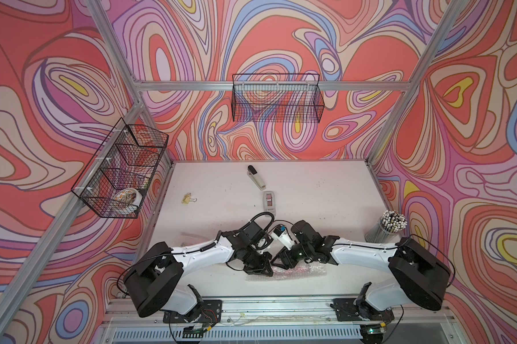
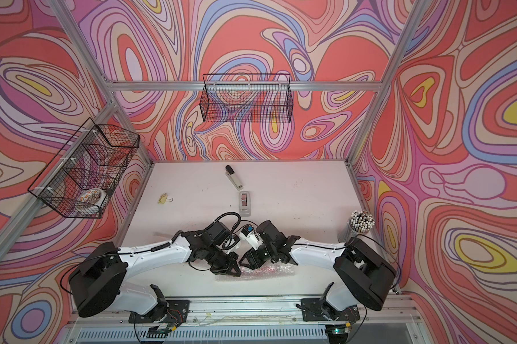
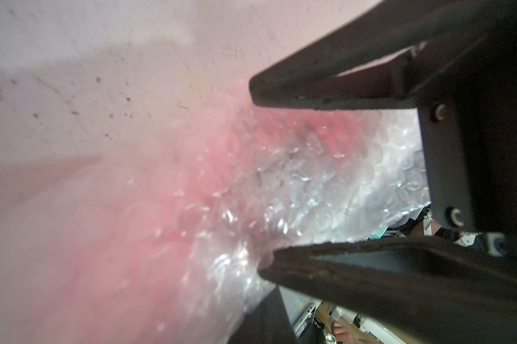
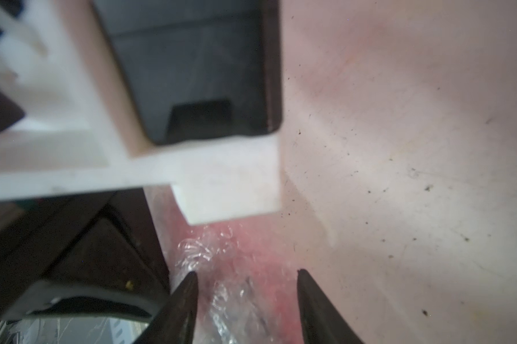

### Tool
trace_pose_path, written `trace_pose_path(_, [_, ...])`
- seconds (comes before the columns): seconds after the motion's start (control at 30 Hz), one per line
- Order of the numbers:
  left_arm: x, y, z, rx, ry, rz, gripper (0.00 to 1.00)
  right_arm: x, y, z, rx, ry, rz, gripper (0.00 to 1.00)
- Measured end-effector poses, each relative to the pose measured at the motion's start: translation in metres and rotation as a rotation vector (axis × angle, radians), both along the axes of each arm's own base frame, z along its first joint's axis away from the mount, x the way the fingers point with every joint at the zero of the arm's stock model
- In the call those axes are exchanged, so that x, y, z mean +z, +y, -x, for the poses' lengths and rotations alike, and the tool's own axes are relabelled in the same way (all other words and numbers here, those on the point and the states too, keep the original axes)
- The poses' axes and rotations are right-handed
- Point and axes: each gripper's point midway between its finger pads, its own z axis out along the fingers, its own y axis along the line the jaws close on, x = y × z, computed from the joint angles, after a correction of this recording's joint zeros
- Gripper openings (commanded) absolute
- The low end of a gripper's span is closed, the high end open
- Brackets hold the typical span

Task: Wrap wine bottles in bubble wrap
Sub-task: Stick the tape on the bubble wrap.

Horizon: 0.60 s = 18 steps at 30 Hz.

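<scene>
Speckled white counter (image 1: pixel 311 193), swirl-patterned walls (image 1: pixel 281 44). Lower centre in both top views: bubble wrap (image 1: pixel 299 272) bundled round a pink-red wine bottle (image 3: pixel 191 184) (blurred). The left claw (image 3: pixel 257 178) pinches the wrap; the right claw (image 4: pixel 247 275) straddles it, spread.

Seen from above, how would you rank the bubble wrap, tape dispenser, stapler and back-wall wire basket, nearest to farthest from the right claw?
From the right claw, in a top view:
1. Clear bubble wrap, pink-red showing through: directly beneath the claw.
2. Grey tape dispenser: mid-table, behind it.
3. Grey-black stapler: farther back.
4. Black wire basket: hung on the back wall.
</scene>
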Motion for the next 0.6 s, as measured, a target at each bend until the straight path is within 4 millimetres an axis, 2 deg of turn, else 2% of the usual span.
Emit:
trace_pose_path(0.3, [0.0, -0.001, -0.002, 0.001, -0.021, 0.005, 0.06, 0.001, -0.006, -0.006, -0.065, 0.058, -0.011, 0.64])
trace_pose_path(0.6, [0.012, 0.004, -0.007, 0.007, -0.058, -0.023, 0.21, 0.013, -0.019, -0.012, -0.106, 0.043, -0.004, 0.73])
